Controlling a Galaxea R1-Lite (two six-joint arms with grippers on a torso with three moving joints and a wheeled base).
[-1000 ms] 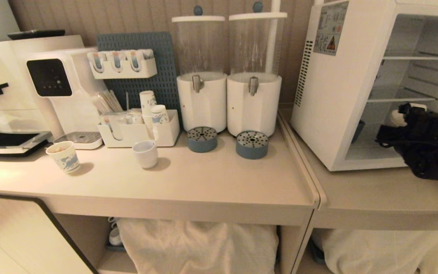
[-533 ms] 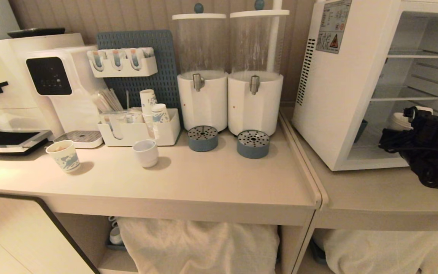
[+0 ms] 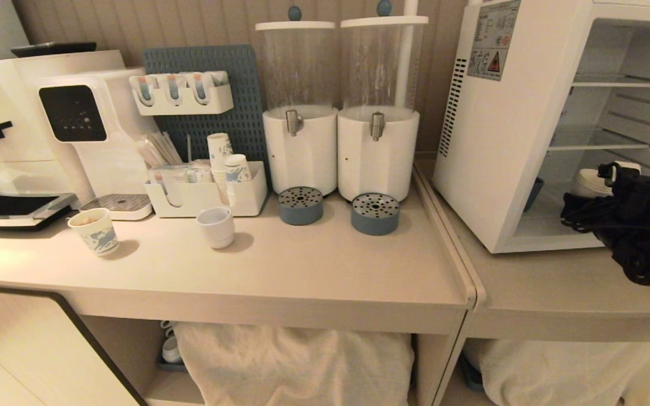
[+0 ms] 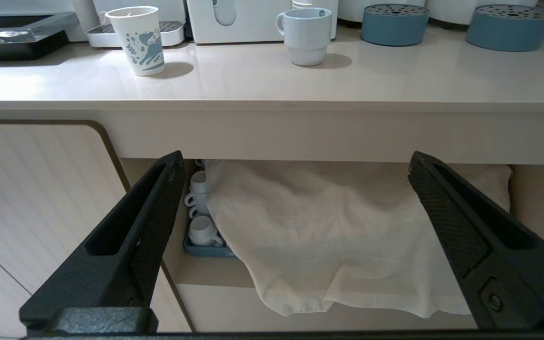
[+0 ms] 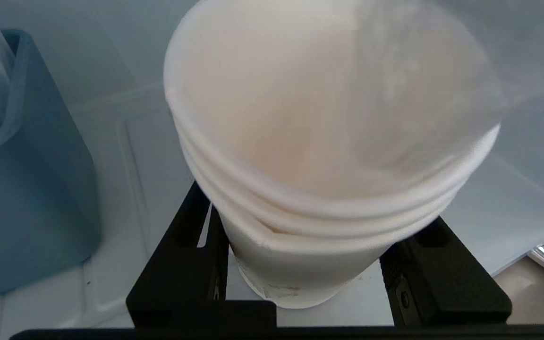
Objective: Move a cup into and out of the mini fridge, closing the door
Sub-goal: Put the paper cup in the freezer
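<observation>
- The cup point(image 5: 328, 141), a tall tapered white paper cup with a doubled rolled rim, sits between the two black fingers of my right gripper point(image 5: 300, 288), which press against its lower sides and pinch it.
- In the head view I see the cup point(image 3: 587, 183) inside the mini fridge point(image 3: 500, 141), a white box-shaped countertop fridge with side vent slots and a warning sticker, in the lowest compartment under the clear shelves, with my right gripper point(image 3: 613, 180) reaching in from the front opening.
- I cannot tell whether the cup's base touches the fridge floor.
- A blue-grey bin point(image 5: 26, 189) stands on the fridge floor near the cup.
- I cannot see the fridge's front panel in any view; the front stands open.
- My left gripper point(image 4: 295, 236) hangs below the counter edge with its black textured fingers point(image 4: 158, 222) spread wide and nothing between them, facing a white cloth point(image 4: 347, 236) draped over the lower shelf.
- Beside that cloth, small white mugs point(image 4: 201, 208) stack on a blue tray.
- On the beige counter point(image 3: 313, 265) stand a short paper cup with a blue pattern point(image 3: 95, 231), a squat white mug point(image 3: 216, 226), and two clear drink dispensers on white bases point(image 3: 339, 107).
</observation>
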